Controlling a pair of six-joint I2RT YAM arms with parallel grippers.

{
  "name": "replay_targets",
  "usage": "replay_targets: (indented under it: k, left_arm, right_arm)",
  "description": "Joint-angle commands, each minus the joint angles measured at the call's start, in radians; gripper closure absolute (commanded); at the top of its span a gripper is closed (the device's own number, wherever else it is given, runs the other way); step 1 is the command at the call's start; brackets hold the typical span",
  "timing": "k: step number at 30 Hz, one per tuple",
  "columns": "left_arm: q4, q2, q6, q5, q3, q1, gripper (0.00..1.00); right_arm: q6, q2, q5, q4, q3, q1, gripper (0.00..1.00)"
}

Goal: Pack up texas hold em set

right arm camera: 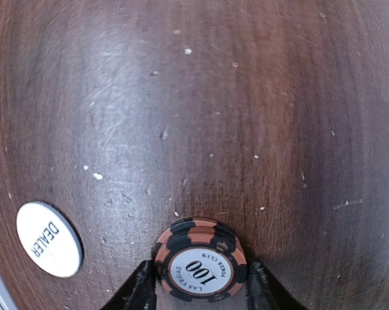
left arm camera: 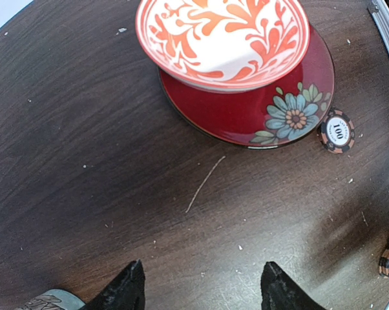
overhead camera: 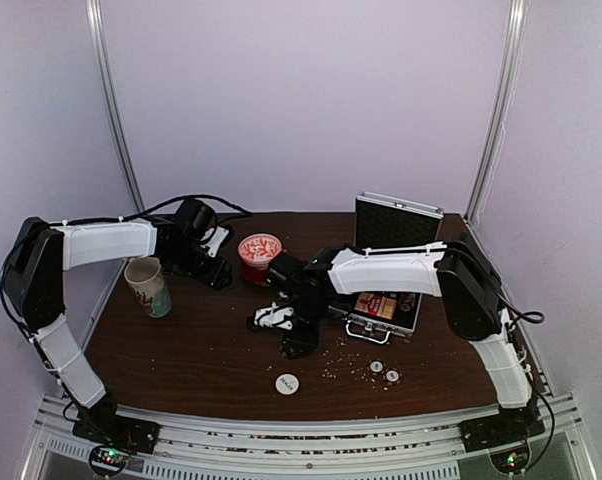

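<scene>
A small stack of orange-and-black poker chips (right arm camera: 201,261) marked 100 sits between the fingers of my right gripper (right arm camera: 201,270), which is half open around it just above the table. The white dealer disc (right arm camera: 48,239) lies in front of it. From above, my right gripper (overhead camera: 299,345) hangs left of the open silver case (overhead camera: 389,318), whose lid (overhead camera: 396,222) stands upright and which holds the red-yellow card box (overhead camera: 379,304). Two loose chips (overhead camera: 384,371) lie near the front. My left gripper (left arm camera: 201,284) is open over bare table, with another chip (left arm camera: 337,130) beside the saucer.
The red-white bowl (left arm camera: 223,39) stands on its red flowered saucer (left arm camera: 259,110) just ahead of my left gripper. A patterned paper cup (overhead camera: 149,287) is at the left. Crumbs are scattered over the wood near the front.
</scene>
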Motion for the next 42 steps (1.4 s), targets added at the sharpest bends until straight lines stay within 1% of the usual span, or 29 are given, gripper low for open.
replay_targets:
  k: [1,3,6,13,18,21,22,24,29,32,36,42]
  left_arm:
    - [0.021,-0.012,0.013,0.010,-0.005,0.010,0.38]
    - [0.021,-0.011,0.014,0.012,-0.005,0.010,0.38]
    - [0.020,-0.009,0.013,0.014,-0.005,0.010,0.38]
    - [0.021,-0.007,0.013,0.014,-0.005,0.010,0.38]
    - [0.021,-0.006,0.012,0.014,-0.005,0.009,0.38]
    - [0.020,-0.006,0.013,0.014,-0.005,0.009,0.38]
    - [0.021,-0.006,0.013,0.014,-0.005,0.009,0.38]
    - [0.021,-0.004,0.013,0.015,-0.004,0.009,0.38]
    - [0.017,-0.001,0.013,0.011,-0.004,0.009,0.38]
    - [0.016,-0.002,0.013,0.007,-0.004,0.010,0.38]
    - [0.017,-0.001,0.014,0.005,-0.004,0.009,0.38]
    - [0.017,0.004,0.013,0.002,-0.004,0.009,0.38]
  right_arm:
    - [0.005,0.039,0.002,-0.020,0.042,0.009,0.45]
    - [0.010,0.050,-0.015,-0.037,0.059,0.010,0.43]
    - [0.020,0.064,-0.014,-0.039,0.067,0.013,0.44]
    - [0.039,0.075,0.051,-0.048,0.056,0.027,0.51]
    - [0.050,0.082,0.102,-0.070,0.045,0.045,0.53]
    - [0.055,0.089,0.100,-0.087,0.045,0.054,0.59]
    - [0.055,0.093,0.093,-0.093,0.047,0.056,0.65]
    - [0.059,0.098,0.072,-0.103,0.058,0.057,0.71]
    - [0.076,0.097,0.069,-0.120,0.107,0.057,0.77]
    - [0.082,0.069,0.093,-0.131,0.128,0.056,0.79]
    - [0.081,-0.001,0.106,-0.139,0.113,0.052,0.79]
    - [0.080,-0.138,0.152,-0.118,0.005,0.041,0.80]
